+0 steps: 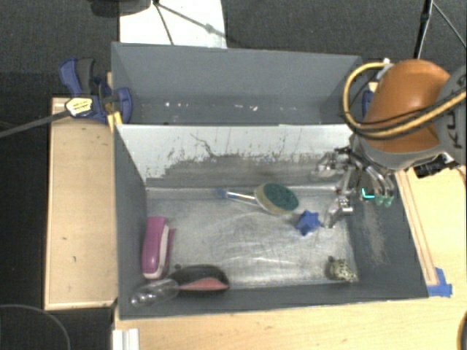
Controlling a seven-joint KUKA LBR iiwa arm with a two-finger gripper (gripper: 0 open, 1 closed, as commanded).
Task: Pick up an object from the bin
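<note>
My gripper (341, 199) hangs at the right side of the bin, low over the floor. Just to its left, almost touching it, lies a small blue angular piece (307, 223). Further left is a brush (273, 197) with a round green head and a thin blue handle pointing left. A small speckled lump (339, 270) sits in the front right corner, below the gripper. Nothing shows held in the gripper.
A pink and purple oblong thing (155, 246) lies by the left wall. A black and pink thing with a clear end (191, 280) lies along the front wall at the left. The arm's orange cover and cables hang over the right rim.
</note>
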